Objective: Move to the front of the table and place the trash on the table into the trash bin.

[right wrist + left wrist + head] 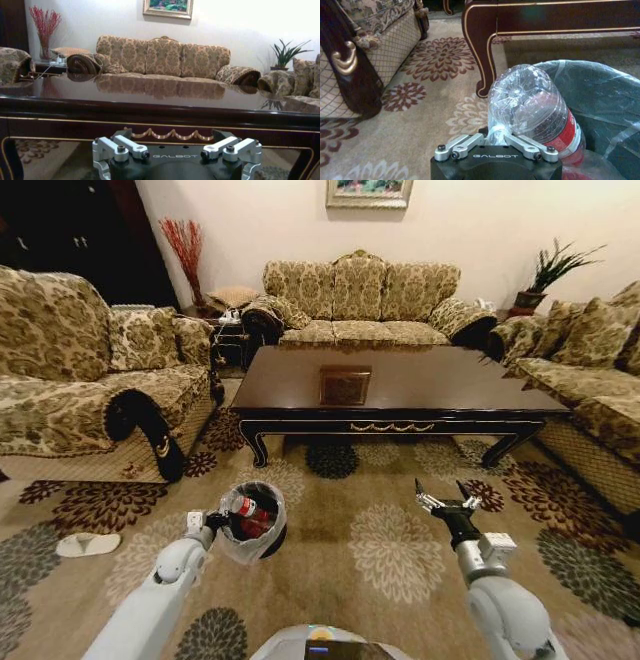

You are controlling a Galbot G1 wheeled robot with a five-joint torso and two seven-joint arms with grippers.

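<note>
Clear plastic bottle [535, 112] sits in the trash bin [252, 522], whose liner the left gripper [495, 144] pinches tight. Right gripper [447, 502] hangs wide open, holding nothing, table [400, 385] ahead.

From my left wrist camera, the left gripper [496, 144] had its fingertips buried behind the bottle [532, 108], so I could not read its grip. The trash bin [600, 97] ran off the frame edge. On the right gripper [176, 150], the fingertips were in view, spread wide.

Sofas [360, 300] — floral carpet [390, 550] — slipper [87, 544]
</note>
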